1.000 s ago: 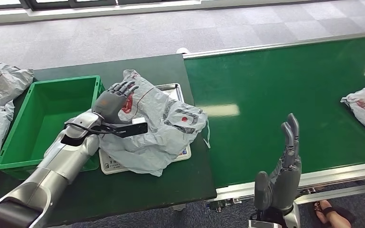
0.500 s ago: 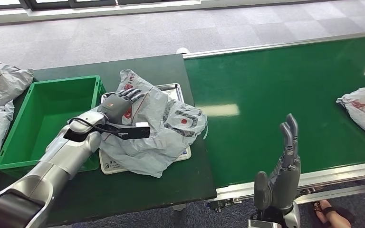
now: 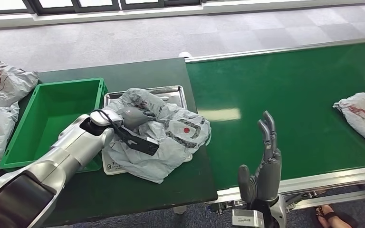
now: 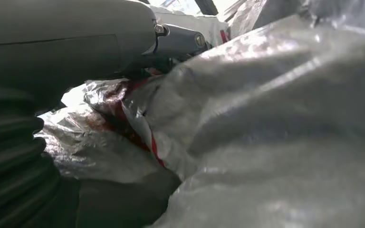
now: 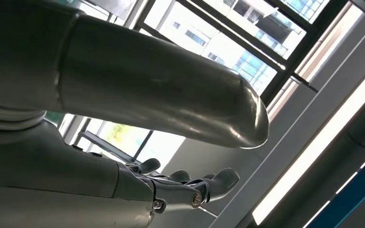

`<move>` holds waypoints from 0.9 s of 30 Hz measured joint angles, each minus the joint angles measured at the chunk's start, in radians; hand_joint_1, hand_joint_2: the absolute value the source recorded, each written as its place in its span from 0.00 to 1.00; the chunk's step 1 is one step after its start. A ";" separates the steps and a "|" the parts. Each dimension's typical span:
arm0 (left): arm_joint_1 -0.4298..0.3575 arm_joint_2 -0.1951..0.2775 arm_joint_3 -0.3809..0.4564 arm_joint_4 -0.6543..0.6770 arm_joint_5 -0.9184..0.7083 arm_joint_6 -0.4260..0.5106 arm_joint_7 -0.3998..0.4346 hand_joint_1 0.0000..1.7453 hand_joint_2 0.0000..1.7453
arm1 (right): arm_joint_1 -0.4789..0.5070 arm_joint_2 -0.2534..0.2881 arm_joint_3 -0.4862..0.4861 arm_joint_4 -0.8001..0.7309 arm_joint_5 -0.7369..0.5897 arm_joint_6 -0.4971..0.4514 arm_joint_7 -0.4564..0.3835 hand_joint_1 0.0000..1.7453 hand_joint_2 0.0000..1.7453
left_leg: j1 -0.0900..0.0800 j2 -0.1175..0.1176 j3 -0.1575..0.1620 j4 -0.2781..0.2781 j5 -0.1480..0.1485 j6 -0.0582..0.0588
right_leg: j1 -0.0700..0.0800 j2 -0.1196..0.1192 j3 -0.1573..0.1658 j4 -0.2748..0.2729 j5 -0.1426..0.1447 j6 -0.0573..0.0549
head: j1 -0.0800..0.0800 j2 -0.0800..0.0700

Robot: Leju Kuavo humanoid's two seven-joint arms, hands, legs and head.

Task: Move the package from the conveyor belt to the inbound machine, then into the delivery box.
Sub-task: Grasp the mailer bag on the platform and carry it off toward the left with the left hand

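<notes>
A crumpled grey package [image 3: 171, 137] with red print lies on the metal tray [image 3: 171, 90] beside the green box [image 3: 52, 118].

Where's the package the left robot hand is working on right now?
In the head view, the package lies crumpled on the metal tray on the dark table, between the green bin and the conveyor belt, with the left robot hand on it.

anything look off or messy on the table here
The grey package is crumpled and sprawls over the metal tray, spilling past its edges onto the table. The left hand rests on it. More bags lie heaped beside the green box.
</notes>
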 joint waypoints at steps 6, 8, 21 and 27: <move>-0.012 0.002 -0.051 0.011 -0.006 0.001 -0.023 1.00 1.00 | -0.017 0.008 0.011 0.015 -0.001 0.012 0.002 0.00 0.00 | 0.000 -0.001 0.010 0.000 -0.003 -0.001 | 0.000 0.000 0.010 0.000 -0.003 0.000 | 0.000 0.000; -0.013 0.002 -0.059 0.011 -0.005 0.016 -0.023 1.00 1.00 | -0.023 0.008 0.013 0.017 -0.004 0.014 0.004 0.00 0.00 | 0.000 0.000 0.012 0.000 -0.005 -0.001 | 0.000 0.000 0.011 0.000 -0.004 -0.001 | 0.000 0.000; 0.051 0.111 -0.083 -0.087 0.024 0.401 0.085 1.00 1.00 | 0.045 0.007 0.015 -0.036 0.003 0.008 0.016 0.00 0.00 | 0.001 0.002 0.012 -0.001 -0.002 -0.005 | 0.001 0.004 -0.001 0.002 -0.002 -0.004 | 0.000 0.000; 0.094 0.180 -0.056 -0.191 0.059 0.419 0.101 1.00 1.00 | 0.086 0.007 0.013 -0.070 0.010 0.005 0.015 0.00 0.00 | 0.001 0.001 0.004 -0.001 -0.001 -0.005 | 0.002 0.004 -0.009 0.002 -0.001 -0.004 | 0.000 0.000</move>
